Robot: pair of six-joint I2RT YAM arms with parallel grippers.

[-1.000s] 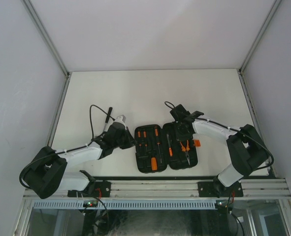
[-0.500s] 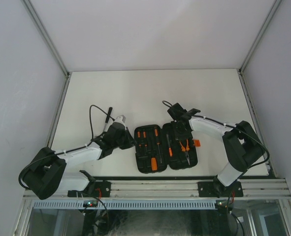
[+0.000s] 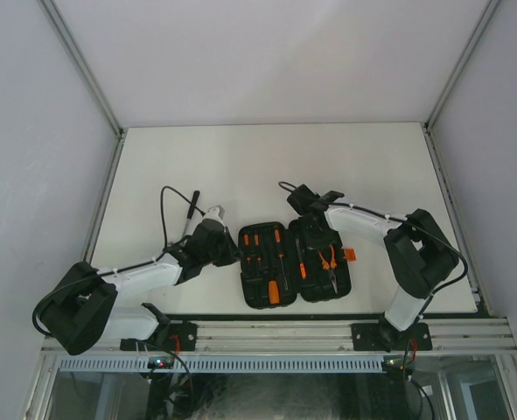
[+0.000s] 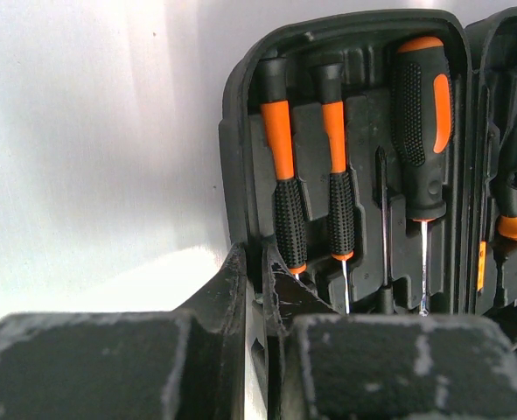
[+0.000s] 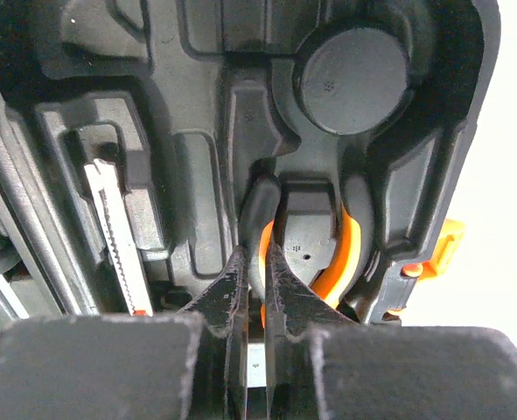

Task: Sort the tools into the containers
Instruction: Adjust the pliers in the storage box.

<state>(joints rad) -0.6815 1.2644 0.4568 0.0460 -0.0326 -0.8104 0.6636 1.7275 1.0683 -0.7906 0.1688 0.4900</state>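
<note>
Top external: cable point(image 3: 160, 219) beside open case point(image 3: 262, 226)

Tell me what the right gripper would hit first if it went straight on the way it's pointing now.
Most likely the pliers. The shut right gripper points straight at one of their handles, seated in the tool case. Depth is unclear, so it may already be touching.

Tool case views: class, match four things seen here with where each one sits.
Things: 1 thick screwdriver; 2 pliers; 3 orange latch; 4 left gripper.
Places: A on the tool case's right outer edge; B slotted in its left half; C clamped on its left rim; D slotted in its right half.
Pairs: 1-B, 2-D, 3-A, 4-C.
</note>
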